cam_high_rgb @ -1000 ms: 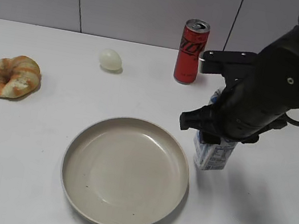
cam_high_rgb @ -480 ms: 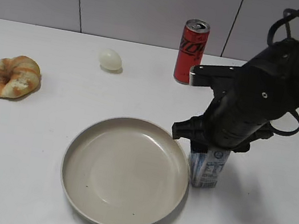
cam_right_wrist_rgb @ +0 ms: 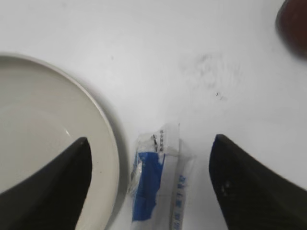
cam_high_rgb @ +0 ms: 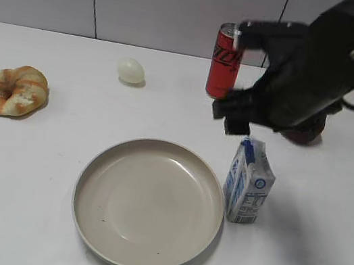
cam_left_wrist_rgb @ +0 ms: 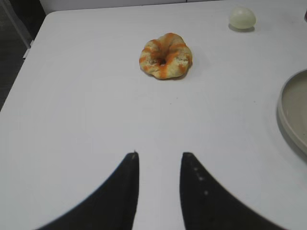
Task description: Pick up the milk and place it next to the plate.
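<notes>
The milk (cam_high_rgb: pixel 248 182), a small white carton with a blue gabled top, stands upright on the table just right of the plate (cam_high_rgb: pixel 149 203), a wide beige dish. My right gripper (cam_high_rgb: pixel 238 118) hangs above the carton, open and empty. In the right wrist view the milk (cam_right_wrist_rgb: pixel 160 184) sits below and between the spread jaws of the right gripper (cam_right_wrist_rgb: pixel 151 143), with the plate's rim (cam_right_wrist_rgb: pixel 108 139) at its left. My left gripper (cam_left_wrist_rgb: pixel 159 155) is open and empty over bare table; it does not show in the exterior view.
A tall red can (cam_high_rgb: pixel 226 61) stands at the back behind the right arm. A pale egg (cam_high_rgb: pixel 131 70) lies at the back left; it also shows in the left wrist view (cam_left_wrist_rgb: pixel 242 17). An orange-striped doughnut (cam_high_rgb: pixel 15 90) lies at far left, seen from the left wrist (cam_left_wrist_rgb: pixel 165 55).
My right gripper set the milk down beside the plate, opened and rose clear above it. The left gripper's earlier state is not shown.
</notes>
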